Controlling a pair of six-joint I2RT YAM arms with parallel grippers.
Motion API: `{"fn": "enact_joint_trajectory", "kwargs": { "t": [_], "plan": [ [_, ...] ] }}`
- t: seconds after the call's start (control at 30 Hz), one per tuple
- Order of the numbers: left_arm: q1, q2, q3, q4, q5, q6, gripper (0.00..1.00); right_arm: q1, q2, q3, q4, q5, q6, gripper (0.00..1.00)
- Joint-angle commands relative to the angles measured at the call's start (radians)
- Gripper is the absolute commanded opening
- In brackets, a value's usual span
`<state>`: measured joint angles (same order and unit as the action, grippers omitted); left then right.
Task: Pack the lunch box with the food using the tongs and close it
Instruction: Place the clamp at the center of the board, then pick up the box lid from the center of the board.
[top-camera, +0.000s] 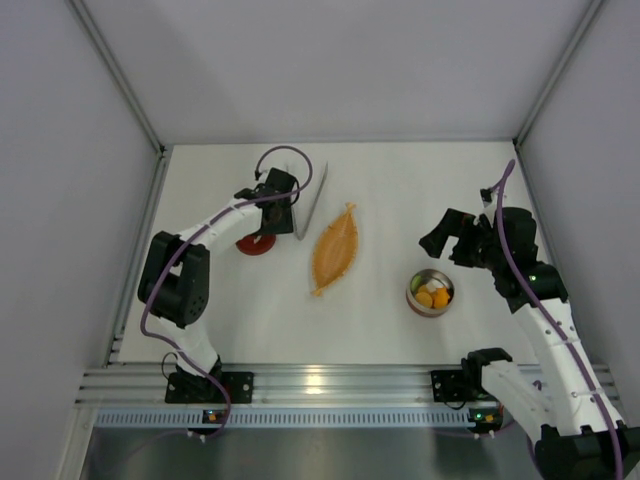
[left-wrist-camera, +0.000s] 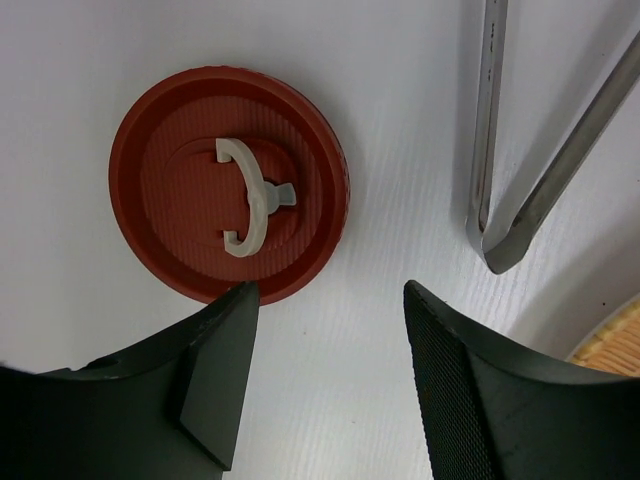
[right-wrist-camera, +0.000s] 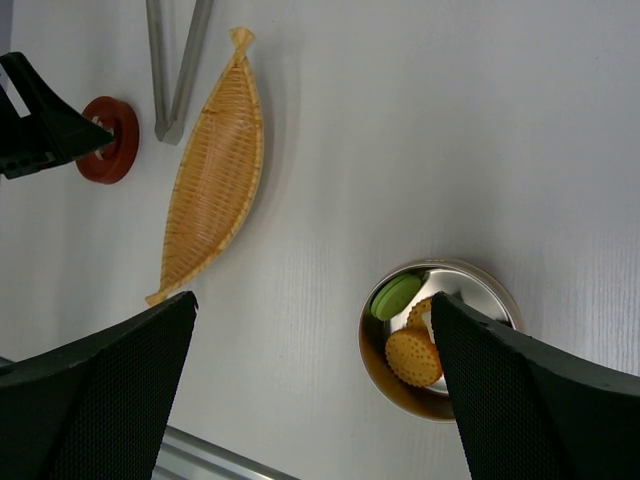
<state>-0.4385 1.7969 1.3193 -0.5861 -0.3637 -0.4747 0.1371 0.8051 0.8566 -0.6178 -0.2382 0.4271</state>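
Observation:
The lunch box (top-camera: 430, 292) is an open steel bowl on the right of the table, holding the food: a green piece (right-wrist-camera: 397, 296) and orange pieces (right-wrist-camera: 413, 357). Its red lid (left-wrist-camera: 228, 184) lies flat on the left with the white handle up. My left gripper (left-wrist-camera: 328, 290) hovers open just beside the lid. Its left fingertip overlaps the lid's near rim and only bare table shows between the jaws. The tongs (left-wrist-camera: 487, 130) lie on the table right of the lid. My right gripper (right-wrist-camera: 313, 300) hangs wide open and empty above the table, with the lunch box (right-wrist-camera: 440, 340) by its right finger.
The orange leaf-shaped tray (top-camera: 335, 250) lies empty mid-table between the tongs (top-camera: 312, 200) and the lunch box. White walls close the table at the back and sides. A metal rail runs along the near edge by the arm bases.

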Motion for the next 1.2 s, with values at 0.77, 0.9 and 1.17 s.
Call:
{"fn": "enact_joint_trajectory", "kwargs": {
  "t": [0.77, 0.9, 1.17],
  "plan": [
    [0.023, 0.068, -0.005, 0.075, -0.152, -0.024, 0.56, 0.024, -0.009, -0.005, 0.056, -0.001, -0.019, 1.0],
    [0.035, 0.085, -0.009, 0.091, -0.155, -0.024, 0.54, 0.025, -0.007, -0.01, 0.058, 0.002, -0.019, 0.99],
    [0.049, 0.11, -0.008, 0.101, -0.155, -0.013, 0.53, 0.03, -0.006, -0.01, 0.055, 0.022, -0.024, 0.99]
  ]
}}
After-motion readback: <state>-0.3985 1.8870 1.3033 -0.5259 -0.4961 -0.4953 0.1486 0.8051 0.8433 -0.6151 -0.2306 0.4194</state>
